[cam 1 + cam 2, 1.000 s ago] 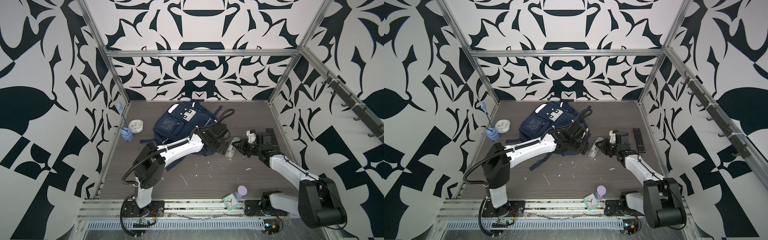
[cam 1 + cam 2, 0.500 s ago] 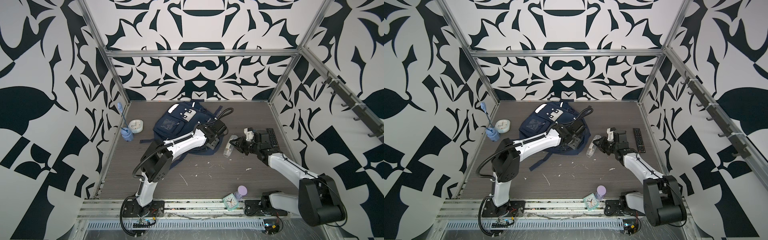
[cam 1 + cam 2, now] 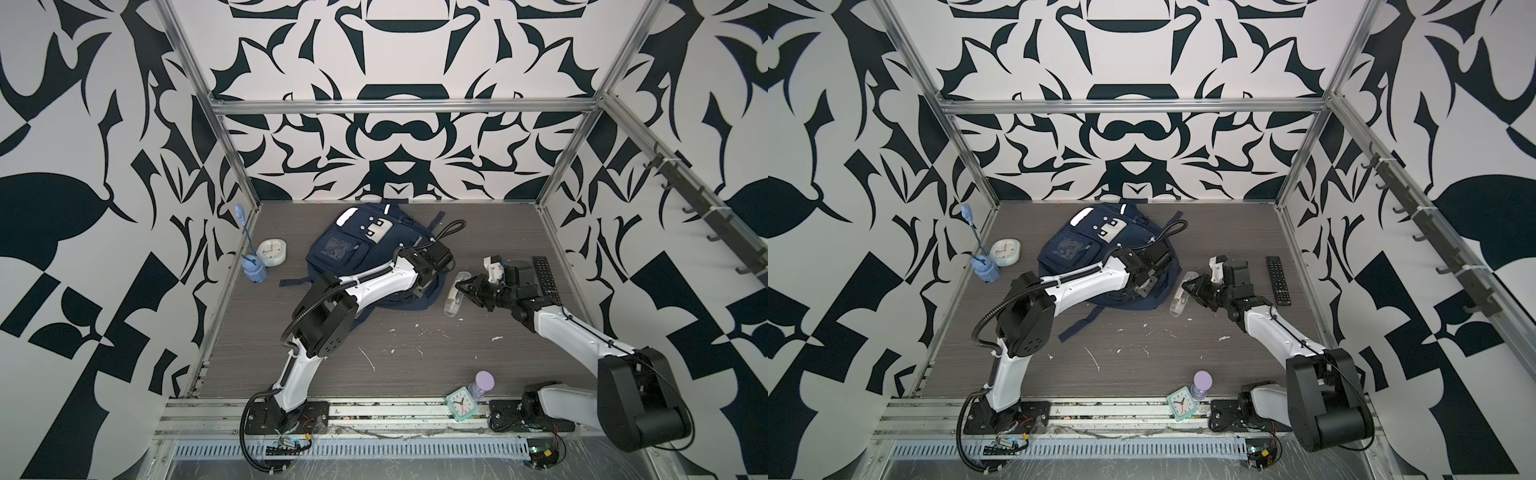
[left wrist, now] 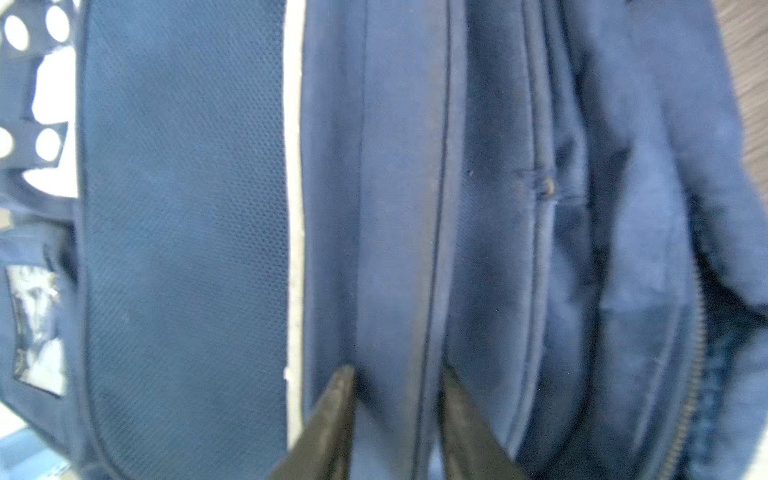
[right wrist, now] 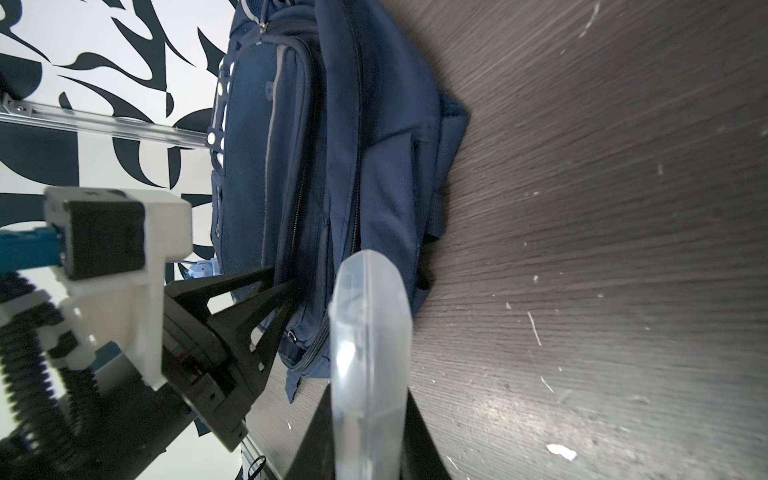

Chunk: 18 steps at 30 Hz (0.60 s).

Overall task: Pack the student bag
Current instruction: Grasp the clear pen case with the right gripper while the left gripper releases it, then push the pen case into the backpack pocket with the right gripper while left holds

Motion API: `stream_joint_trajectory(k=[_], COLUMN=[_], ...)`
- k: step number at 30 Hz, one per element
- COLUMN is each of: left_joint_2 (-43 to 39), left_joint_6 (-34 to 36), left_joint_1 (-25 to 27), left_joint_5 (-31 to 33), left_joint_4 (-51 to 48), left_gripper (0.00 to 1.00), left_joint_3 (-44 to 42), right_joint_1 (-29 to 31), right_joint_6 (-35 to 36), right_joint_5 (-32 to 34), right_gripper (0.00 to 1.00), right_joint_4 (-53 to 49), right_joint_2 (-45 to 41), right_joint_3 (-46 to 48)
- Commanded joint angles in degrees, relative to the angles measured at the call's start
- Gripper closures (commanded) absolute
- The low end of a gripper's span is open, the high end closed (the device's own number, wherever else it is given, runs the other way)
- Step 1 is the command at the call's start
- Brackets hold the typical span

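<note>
**Both grippers meet at one edge of the backpack**

The student bag (image 3: 353,249), a navy backpack, lies flat on the dark wood-grain table (image 3: 415,365) toward the back wall. Both top views show its front pocket facing up.

Your left gripper (image 3: 423,286) reaches across the bag to the edge nearest the right arm. In the left wrist view its fingertips (image 4: 336,399) press into the fabric with a piped fold between them. The gap is narrow, but you cannot tell whether the fold is clamped.

Your right gripper (image 3: 460,286) is closed on a clear plastic case (image 3: 451,307), just beside that same edge. The right wrist view shows the case pinched between both fingers and pointing at the bag's zipped side.

A black remote control (image 3: 545,276) lies near the right arm. A round white clock (image 3: 271,252) sits left of the bag. A mint alarm clock (image 3: 460,408) and a purple-capped bottle (image 3: 482,384) stand at the table's front edge.
</note>
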State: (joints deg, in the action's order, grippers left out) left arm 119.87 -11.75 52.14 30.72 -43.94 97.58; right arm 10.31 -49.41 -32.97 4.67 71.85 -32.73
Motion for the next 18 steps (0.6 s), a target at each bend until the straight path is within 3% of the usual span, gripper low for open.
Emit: stream_joint_trajectory(k=[1,9,18], left_joint_2=[-2.82,-5.53,-11.59], left_joint_6=[-0.06,0.67,0.61], left_joint_1=[-1.23,-2.04,-3.59], left_joint_5=[1.27,0.64,-3.00], left_joint_4=[-2.01,-1.67,-1.59], left_gripper=[0.74,1.00,1.00], left_joint_3=[-0.72,-0.73,-0.09], right_joint_1=[1.00,3.28,7.23], right_joint_6=[0.01,-0.60,-3.08], right_joint_5=[0.77,1.42,2.03], right_gripper=[0.93,0.94,0.95], right_joint_4=[2.82,4.43,8.24], right_joint_2=[0.45,2.15,7.70], right_joint_3=[-2.16,-2.78,-8.87])
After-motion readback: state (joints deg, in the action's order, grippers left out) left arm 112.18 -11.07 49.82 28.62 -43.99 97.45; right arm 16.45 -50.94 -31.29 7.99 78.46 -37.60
